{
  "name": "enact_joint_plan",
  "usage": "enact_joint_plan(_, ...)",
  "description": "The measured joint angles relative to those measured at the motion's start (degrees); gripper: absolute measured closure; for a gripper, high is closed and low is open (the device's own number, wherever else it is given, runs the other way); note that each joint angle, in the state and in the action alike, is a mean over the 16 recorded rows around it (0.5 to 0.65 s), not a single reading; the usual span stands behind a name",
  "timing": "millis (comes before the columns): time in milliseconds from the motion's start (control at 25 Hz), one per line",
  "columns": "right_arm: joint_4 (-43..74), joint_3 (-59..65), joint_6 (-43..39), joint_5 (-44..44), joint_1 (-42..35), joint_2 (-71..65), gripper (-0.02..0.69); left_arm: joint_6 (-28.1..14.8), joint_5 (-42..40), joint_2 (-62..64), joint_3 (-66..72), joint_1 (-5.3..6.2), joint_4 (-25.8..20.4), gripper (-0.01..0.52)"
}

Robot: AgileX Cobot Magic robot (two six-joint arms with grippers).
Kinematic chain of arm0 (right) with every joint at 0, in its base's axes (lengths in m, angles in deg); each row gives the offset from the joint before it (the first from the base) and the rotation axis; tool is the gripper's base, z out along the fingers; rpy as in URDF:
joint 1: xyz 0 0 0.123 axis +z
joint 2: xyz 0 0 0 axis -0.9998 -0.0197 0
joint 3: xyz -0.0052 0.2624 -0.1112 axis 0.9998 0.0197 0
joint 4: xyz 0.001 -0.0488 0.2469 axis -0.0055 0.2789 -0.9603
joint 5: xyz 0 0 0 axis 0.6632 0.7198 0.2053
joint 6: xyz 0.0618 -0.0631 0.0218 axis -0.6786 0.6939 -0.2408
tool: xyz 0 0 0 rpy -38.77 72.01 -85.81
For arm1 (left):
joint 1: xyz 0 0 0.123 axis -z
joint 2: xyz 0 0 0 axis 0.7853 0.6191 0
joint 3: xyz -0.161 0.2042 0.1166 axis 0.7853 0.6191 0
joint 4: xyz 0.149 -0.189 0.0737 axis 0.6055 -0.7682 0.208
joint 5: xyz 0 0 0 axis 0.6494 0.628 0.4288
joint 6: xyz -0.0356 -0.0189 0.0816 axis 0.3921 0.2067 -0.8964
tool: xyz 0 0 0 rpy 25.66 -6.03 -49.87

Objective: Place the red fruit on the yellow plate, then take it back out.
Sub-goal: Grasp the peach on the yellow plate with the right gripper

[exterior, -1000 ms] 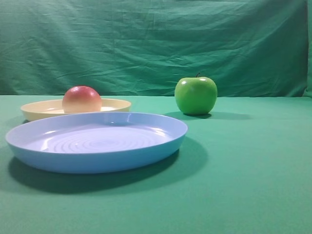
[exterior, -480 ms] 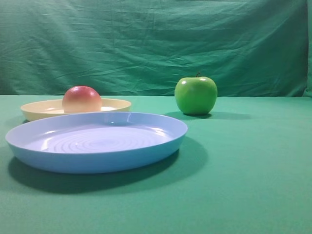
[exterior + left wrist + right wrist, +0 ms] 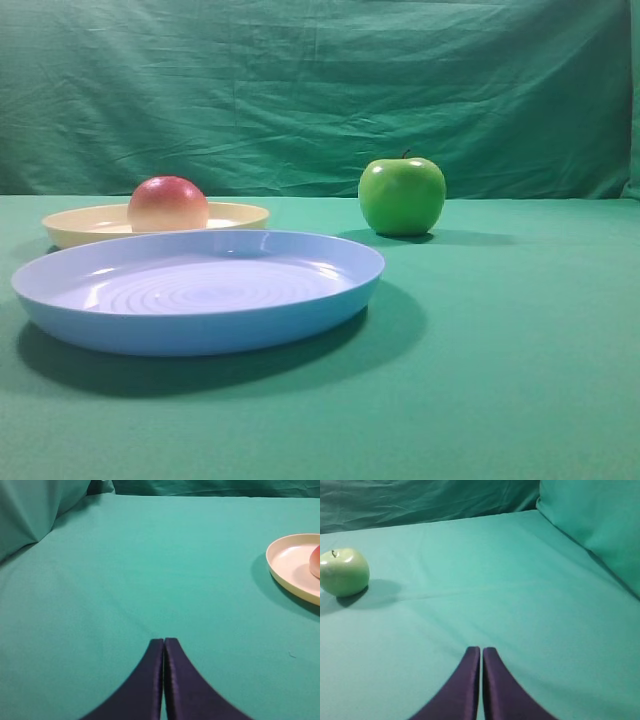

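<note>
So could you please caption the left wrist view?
Shut left gripper above green cloth, yellow plate with red fruit at right.

Fruit [image 3: 167, 203] on rear plate [image 3: 240, 215] — apple [image 3: 402, 195] apparently farther right.

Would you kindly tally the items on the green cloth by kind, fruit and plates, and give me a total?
Fruit: 2, the red fruit and the green apple
Plates: 2, the yellow plate and the light blue plate
Total: 4
</note>
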Motion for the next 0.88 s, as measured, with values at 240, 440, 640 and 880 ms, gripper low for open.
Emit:
enact_joint_plan(240,0.0,0.0,-0.1,-1.9,0.0,0.0,0.665,0.0,0.0,0.0,0.0,0.00,0.0,0.514)
enact_joint_plan(440,0.0,-1.3,-0.8,-4.7,0.0,-1.0,0.665,0.0,0.0,0.0,0.0,0.00,0.0,0.514)
enact_joint_plan(640,-0.1,-5.7,-2.0,-7.6,0.1,-4.5,0.665,0.0,0.0,0.0,0.0,0.00,0.0,0.514)
enact_joint_plan(880,-0.3,-14.5,-3.4,-8.5,1.7,-12.3,0.665,0.0,0.0,0.0,0.0,0.00,0.0,0.514)
